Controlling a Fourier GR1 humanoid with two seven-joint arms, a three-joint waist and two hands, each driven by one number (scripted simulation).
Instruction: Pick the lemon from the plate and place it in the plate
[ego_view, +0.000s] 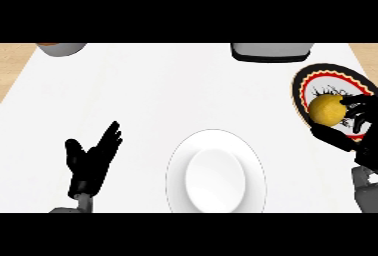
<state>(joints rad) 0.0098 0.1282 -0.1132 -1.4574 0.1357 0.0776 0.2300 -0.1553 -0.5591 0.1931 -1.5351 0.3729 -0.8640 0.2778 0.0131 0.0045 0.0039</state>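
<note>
Your right hand (353, 131) sat at the right edge of the view, its fingers and thumb curled round the lemon (327, 110), so it was grasping the fruit rather than merely touching it. The lemon lay over the patterned plate (310, 80), the one with the dark rim and red ring; whether it was resting on the plate or just clear of it, you could not tell from this angle.

To do this step well, in my judgement, you needed the curl to close evenly on both sides of the lemon before lifting, because a round fruit will roll out of a lopsided hold. A straight upward lift first, clear of the patterned rim, would have spared you from dragging that plate across the tabletop (148, 90).

The white plate (177, 172) stood well to the left of the lemon, near the lower middle of the view, and looked like the goal. Your left hand (90, 162) rested open at the lower left, fingers up. 2 grey objects, a bowl-like item (63, 48) and a box-like one (269, 51), showed partly at the far edge.
</note>
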